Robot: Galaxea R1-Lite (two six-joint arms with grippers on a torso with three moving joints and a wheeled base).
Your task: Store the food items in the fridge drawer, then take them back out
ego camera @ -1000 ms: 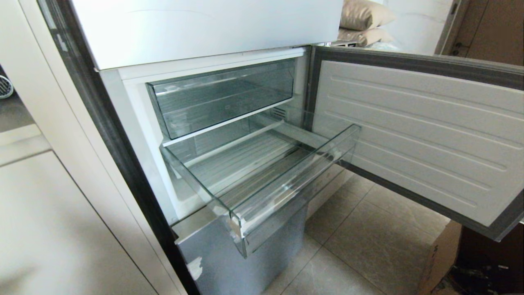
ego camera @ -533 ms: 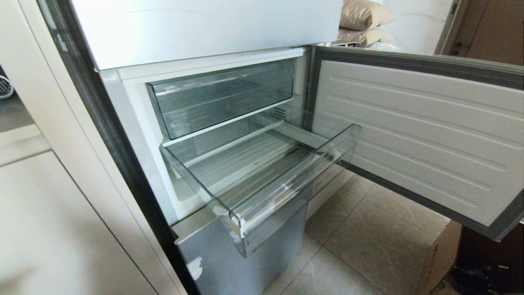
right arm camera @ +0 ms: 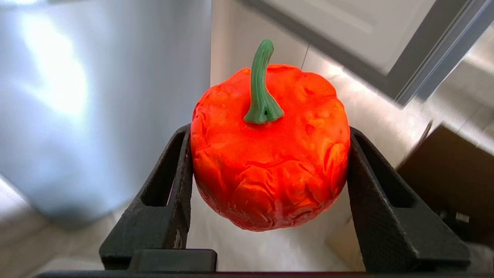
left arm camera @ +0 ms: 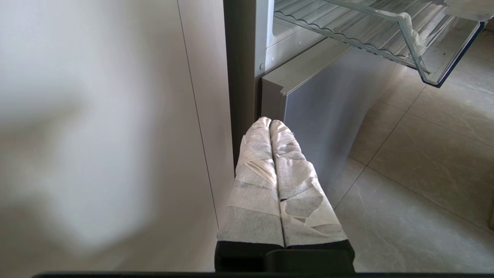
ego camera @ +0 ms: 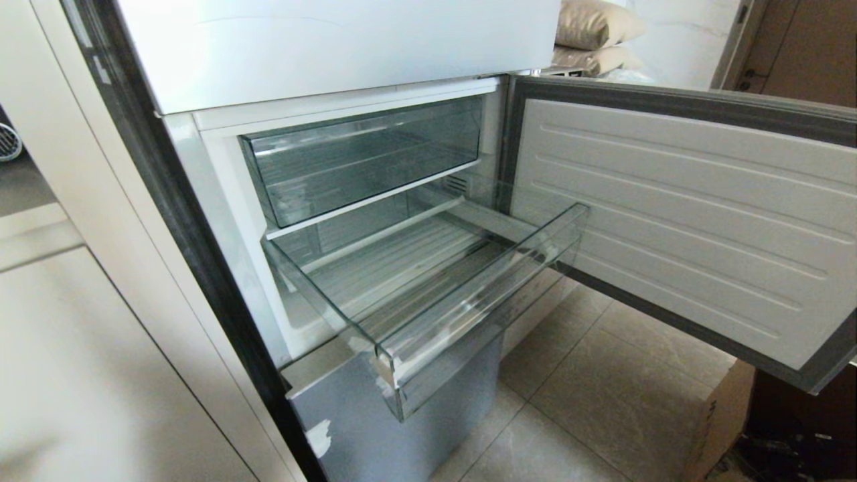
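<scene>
Between the right gripper's (right arm camera: 270, 170) black fingers (right arm camera: 173, 185) sits the red food item (right arm camera: 270, 154), a glossy, lumpy, pepper-like fruit with a green stem (right arm camera: 261, 85) pointing away from the wrist. Both fingers press its flanks at the widest part; it hangs clear of any surface, with blurred floor and the fridge's grey lower front behind it. Neither it nor this gripper appears in the head view, so its position relative to the drawer cannot be fixed.

Handling judgement: looks like a moulded replica, so probably light and fairly stiff, maybe slightly yielding. Shiny skin suggests slipperiness; round body could roll once set down. Wide hold across the middle seems the right place; the stem is thin and a poor handle.

Fridge drawer (ego camera: 469, 314): clear, shallow, pulled well out, nothing visible inside. White tape scraps (ego camera: 385, 381) at its near front corner. Above it a deeper clear drawer (ego camera: 361, 157) sits pushed in. Fridge door (ego camera: 683, 221) stands swung wide to the right, over the tiled floor (ego camera: 602, 402).

Left gripper (left arm camera: 270, 122): paper-wrapped fingers (left arm camera: 256, 181) pressed together, holding nothing, parked low beside the cabinet panel (left arm camera: 96, 116) and the fridge's grey lower front (left arm camera: 324, 116), under the drawer's corner.

Whether this is loading or removal cannot be told; drawer bare, item in hand.
</scene>
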